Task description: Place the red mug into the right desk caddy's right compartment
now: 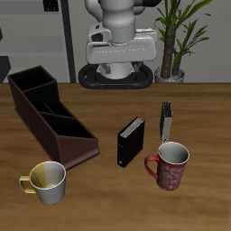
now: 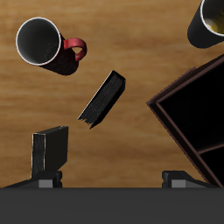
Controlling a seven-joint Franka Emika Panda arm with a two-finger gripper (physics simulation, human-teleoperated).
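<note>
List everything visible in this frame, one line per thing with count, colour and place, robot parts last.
red mug: 1, dark red with pale speckles, grey inside, upright near the table's front edge, handle toward the black box.
yellow-and-cream mug: 1, upright near the front edge, by the caddy's near end.
right desk caddy: 1, dark brown, long wedge with several compartments, running from the back toward the front.
black box: 1, standing on edge mid-table, between caddy and red mug.
second dark box: 1, dark with a pale edge, standing behind the red mug.
table: 1, brown wood.
potted plant: 1, green, behind the table.
gripper: 1, dark fingertips apart, high above the table, holding nothing.
</note>
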